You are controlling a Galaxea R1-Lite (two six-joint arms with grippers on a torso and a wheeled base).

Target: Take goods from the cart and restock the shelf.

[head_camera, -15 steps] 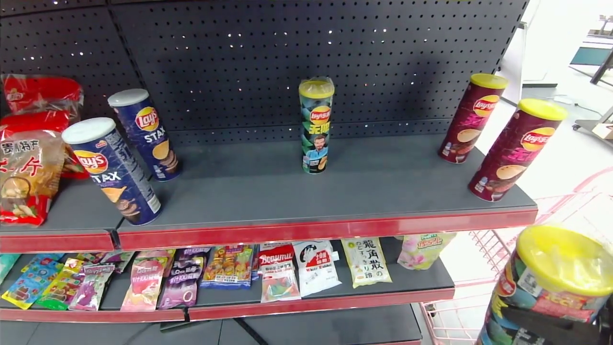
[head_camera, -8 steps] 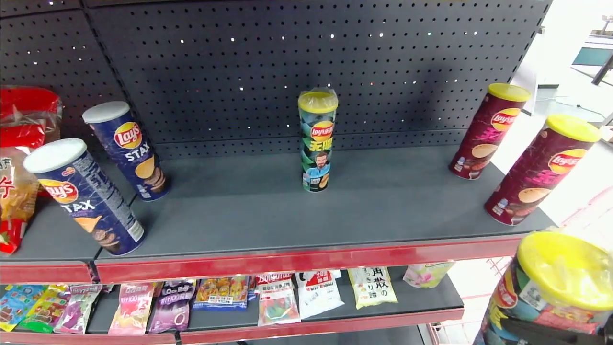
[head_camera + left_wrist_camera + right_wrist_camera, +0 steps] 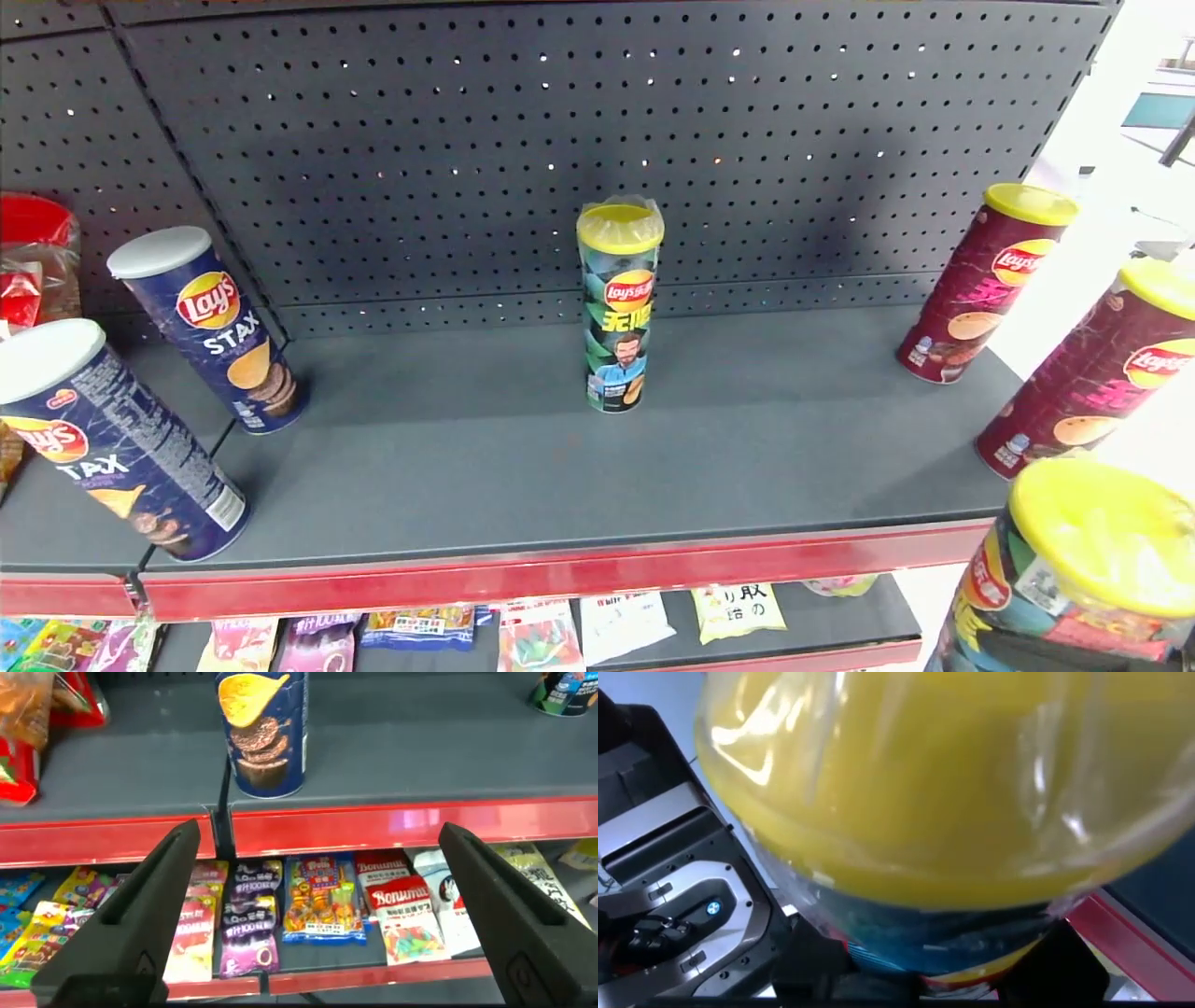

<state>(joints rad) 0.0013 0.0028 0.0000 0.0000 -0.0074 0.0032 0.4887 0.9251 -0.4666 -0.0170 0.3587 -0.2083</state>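
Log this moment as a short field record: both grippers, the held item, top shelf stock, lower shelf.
right gripper: shut on a yellow-lidded chip can, low at the robot's right
left gripper: open, empty, facing the snack packets on the lower shelf
top shelf, left: two blue chip cans, white lids
middle: one green-and-black chip can, upright
right: two maroon chip cans, yellow lids
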